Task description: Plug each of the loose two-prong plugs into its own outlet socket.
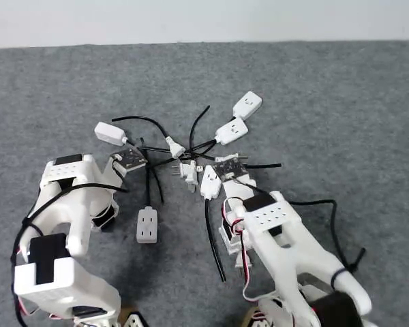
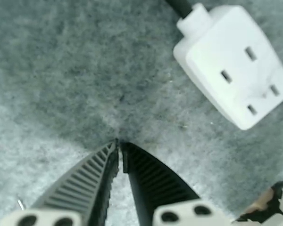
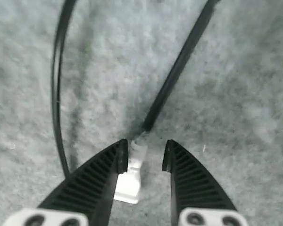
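One plug (image 3: 129, 181): lies between the right gripper's fingers, close against one of them; its long axis runs with its black cord (image 3: 174, 75), straight away from the wrist.
Right gripper (image 3: 145, 150): half open, empty, astride the plug; nearer arm.
Left gripper (image 2: 119, 143): closed on nothing, away from the plug, beside a white socket block (image 2: 233, 66).

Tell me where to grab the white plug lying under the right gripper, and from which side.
I'd grip the white plug across its blocky body's two side faces, not the tapered neck where the black cord enters. Come straight down from above: it lies flat on the carpet, between the right gripper's open fingers, closer to one.
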You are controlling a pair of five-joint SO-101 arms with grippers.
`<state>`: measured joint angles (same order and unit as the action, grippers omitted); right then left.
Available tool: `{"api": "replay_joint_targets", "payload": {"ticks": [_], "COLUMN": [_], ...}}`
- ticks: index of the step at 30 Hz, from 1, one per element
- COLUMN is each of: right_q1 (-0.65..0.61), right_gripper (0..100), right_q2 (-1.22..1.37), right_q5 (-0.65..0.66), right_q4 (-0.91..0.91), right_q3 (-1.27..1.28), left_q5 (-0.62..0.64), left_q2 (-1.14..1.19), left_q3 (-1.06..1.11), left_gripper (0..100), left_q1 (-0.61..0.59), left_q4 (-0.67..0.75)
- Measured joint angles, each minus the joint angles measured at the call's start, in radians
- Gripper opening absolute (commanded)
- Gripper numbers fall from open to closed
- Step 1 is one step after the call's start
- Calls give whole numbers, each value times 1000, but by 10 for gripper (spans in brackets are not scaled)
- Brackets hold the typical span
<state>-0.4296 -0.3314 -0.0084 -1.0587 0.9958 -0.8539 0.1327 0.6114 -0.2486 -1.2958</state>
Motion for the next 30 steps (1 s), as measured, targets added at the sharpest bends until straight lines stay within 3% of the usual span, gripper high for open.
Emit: {"api": "replay_joint_targets", "payload": {"ticks": [4,7,12,23,30], "right_q1": [-11,-31,21,296,594], "right_gripper": [115,8,9,7,7], "right_q2": [100,167,190,-32,-183], "right_q5": [3,5,14,331,512], "right_q4": [-15,-25,-26,-213,-387], "right_q3": [-48,-97,-115,-132,-324], "left_q5": [0,0,0,0,0], "left_q2": [0,0,0,0,0], "left_q3": [0,0,0,0,0], "left_gripper": [13,13,13,13,13], "left_q1": [0,0,-3,-3,-3], "left_q4": [0,0,0,0,0]}}
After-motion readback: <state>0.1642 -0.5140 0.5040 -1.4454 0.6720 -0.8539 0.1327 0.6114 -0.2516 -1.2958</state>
